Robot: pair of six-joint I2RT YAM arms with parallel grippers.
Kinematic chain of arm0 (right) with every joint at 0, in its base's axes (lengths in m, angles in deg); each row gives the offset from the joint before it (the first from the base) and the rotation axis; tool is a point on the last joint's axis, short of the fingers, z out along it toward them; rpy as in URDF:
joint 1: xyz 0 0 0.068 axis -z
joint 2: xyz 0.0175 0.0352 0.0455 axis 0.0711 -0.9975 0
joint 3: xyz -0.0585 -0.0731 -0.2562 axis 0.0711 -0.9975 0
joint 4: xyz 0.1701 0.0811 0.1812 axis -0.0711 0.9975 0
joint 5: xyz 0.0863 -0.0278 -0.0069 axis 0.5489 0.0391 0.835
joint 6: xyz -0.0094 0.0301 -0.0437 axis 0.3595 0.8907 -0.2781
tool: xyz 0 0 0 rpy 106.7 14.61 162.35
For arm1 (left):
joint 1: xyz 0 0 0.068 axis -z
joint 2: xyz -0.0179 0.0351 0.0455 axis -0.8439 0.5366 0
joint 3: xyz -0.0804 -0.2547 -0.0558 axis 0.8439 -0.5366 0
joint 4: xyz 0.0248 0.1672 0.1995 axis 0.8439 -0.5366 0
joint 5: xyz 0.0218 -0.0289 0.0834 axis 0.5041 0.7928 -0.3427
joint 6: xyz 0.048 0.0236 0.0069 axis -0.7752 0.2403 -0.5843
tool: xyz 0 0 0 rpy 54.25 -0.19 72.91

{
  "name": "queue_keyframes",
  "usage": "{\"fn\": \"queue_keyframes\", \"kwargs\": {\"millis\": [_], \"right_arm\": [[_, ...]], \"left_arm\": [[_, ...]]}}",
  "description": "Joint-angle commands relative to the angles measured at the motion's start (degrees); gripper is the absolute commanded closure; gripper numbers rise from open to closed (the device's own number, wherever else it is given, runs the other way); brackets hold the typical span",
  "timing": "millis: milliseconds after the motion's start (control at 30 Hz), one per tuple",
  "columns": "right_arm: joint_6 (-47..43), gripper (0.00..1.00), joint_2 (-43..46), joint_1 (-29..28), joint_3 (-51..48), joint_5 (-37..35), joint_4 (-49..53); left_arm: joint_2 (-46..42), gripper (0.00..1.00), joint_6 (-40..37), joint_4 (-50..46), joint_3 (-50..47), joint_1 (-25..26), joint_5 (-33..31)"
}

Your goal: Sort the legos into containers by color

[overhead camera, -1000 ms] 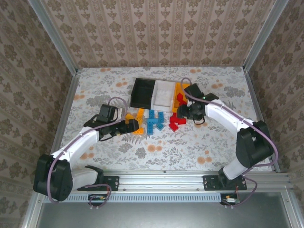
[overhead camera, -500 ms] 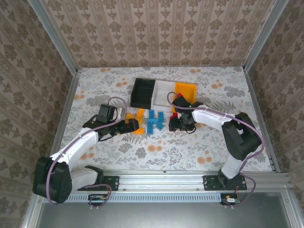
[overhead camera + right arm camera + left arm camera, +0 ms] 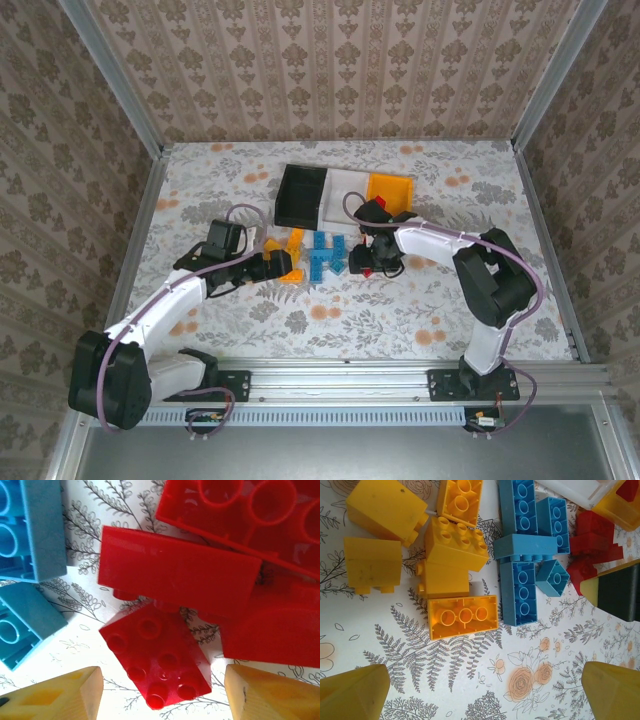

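At surface (image 3: 450, 290) rear: black bin (image 3: 298, 195), white bin (image 3: 345, 195), orange bin (image 3: 392, 188) abutting, contents unclear | legos (image 3: 322, 252) loose before them | left hand (image 3: 485, 695) spread over orange legos (image 3: 462, 616) | right hand (image 3: 162, 695) spread over red legos (image 3: 155, 655)

Three plastic bins (image 3: 345, 190), black, white, orange-yellow; five blue studded bricks (image 3: 520, 592), about six orange-yellow bricks (image 3: 462, 617), at least four red bricks (image 3: 155, 660).

White arm links (image 3: 170, 300), black joints (image 3: 105, 375), purple cables (image 3: 246, 207), yellow fingertips (image 3: 352, 692)

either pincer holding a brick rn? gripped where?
Nothing held. The left pincer is open, short of the yellow bricks. The right pincer is open, straddling a red studded brick without clamping it.
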Motion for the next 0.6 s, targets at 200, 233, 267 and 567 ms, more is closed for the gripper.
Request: {"fn": "queue_keyframes", "kwargs": {"millis": [200,233,267,567], "right_arm": [[-1.67,0.48,-3.12,-0.87,4.68,-1.36,2.71],[-1.81,0.49,-3.14,-1.0,4.88,-1.44,2.76],[-1.82,0.49,-3.33,-1.05,4.84,-1.41,2.8],[-2.65,0.46,-5.25,-1.84,6.61,-3.35,4.97]], "left_arm": [[-0.96,0.0,-0.82,-2.11,1.2,-0.81,0.09],[-1.07,0.0,-0.84,-2.21,1.42,-0.92,0.15],[-1.09,0.0,-0.92,-2.28,1.59,-1.02,0.18],[-2.13,0.0,-1.36,-3.01,2.05,-2.15,0.52]]}}
